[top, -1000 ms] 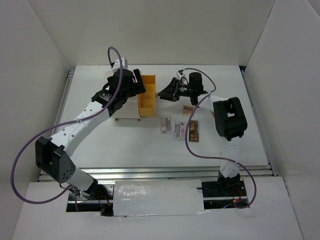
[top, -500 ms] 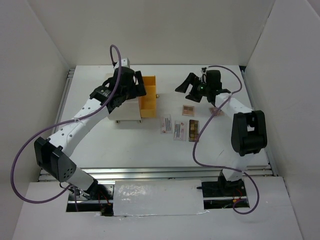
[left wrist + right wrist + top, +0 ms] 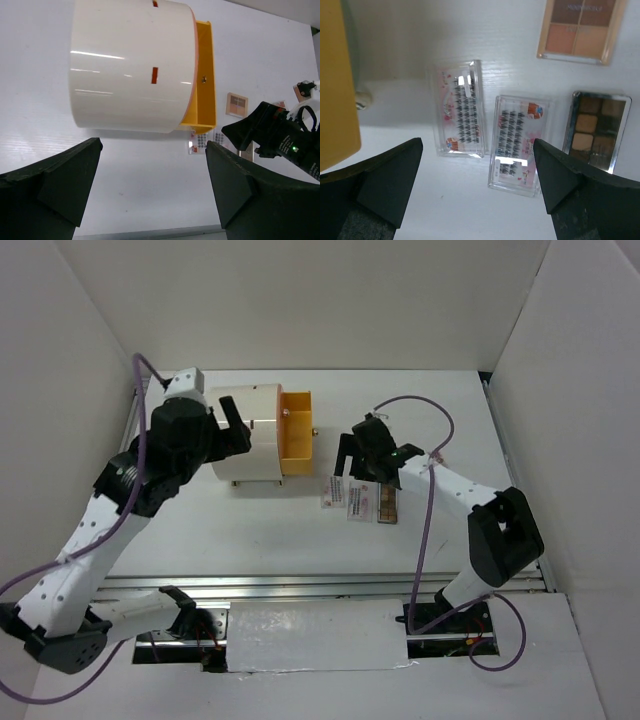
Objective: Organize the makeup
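Two clear white-pink lash packets (image 3: 460, 107) (image 3: 517, 142) lie side by side on the table, with a brown eyeshadow palette (image 3: 595, 130) to their right and a pink-beige compact (image 3: 582, 27) beyond. In the top view the packets (image 3: 333, 490) and the palette (image 3: 386, 504) lie right of the orange drawer. My right gripper (image 3: 358, 472) hovers open just above them, its jaws wide apart (image 3: 477, 185), holding nothing. My left gripper (image 3: 238, 430) is open and empty (image 3: 152, 190), next to the cream box. No sticks show.
The large cream cylindrical box (image 3: 250, 430) lies on its side at the back left, its orange drawer (image 3: 296, 430) pulled open toward the right. The drawer's edge (image 3: 335, 85) is close to the left of the packets. White walls enclose the table.
My right gripper has swung from the back of the table forward, down over the packets. My left arm has drawn back from the top of the box to its left side.
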Tool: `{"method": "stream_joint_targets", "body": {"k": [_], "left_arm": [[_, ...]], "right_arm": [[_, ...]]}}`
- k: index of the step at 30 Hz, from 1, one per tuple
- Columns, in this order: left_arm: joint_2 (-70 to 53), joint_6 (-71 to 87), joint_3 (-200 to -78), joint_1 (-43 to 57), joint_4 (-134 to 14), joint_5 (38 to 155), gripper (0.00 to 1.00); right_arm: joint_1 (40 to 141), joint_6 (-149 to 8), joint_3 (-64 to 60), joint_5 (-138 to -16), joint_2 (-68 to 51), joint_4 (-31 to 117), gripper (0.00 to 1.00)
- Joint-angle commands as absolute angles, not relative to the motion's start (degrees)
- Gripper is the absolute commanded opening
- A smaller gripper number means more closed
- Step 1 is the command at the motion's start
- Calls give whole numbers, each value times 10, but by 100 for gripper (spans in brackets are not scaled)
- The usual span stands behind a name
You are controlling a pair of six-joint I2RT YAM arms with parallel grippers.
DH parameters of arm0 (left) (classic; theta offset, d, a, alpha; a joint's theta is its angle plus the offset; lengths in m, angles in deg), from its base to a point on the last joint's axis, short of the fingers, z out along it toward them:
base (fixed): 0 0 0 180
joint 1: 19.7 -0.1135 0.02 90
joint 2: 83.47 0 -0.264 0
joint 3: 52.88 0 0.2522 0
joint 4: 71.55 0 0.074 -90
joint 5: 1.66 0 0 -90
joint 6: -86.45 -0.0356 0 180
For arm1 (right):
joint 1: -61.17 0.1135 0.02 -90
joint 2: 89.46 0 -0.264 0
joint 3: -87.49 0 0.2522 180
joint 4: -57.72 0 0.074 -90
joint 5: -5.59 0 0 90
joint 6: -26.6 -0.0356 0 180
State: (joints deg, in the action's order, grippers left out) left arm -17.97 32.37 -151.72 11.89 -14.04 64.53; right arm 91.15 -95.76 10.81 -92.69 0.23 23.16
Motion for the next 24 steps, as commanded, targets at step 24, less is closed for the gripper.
{"method": "stream_joint_targets", "body": {"k": [24], "left_arm": [[-367, 251, -1227, 119, -167, 625, 99]], "right_arm": [[981, -1011, 211, -1026, 56, 219, 96]]}}
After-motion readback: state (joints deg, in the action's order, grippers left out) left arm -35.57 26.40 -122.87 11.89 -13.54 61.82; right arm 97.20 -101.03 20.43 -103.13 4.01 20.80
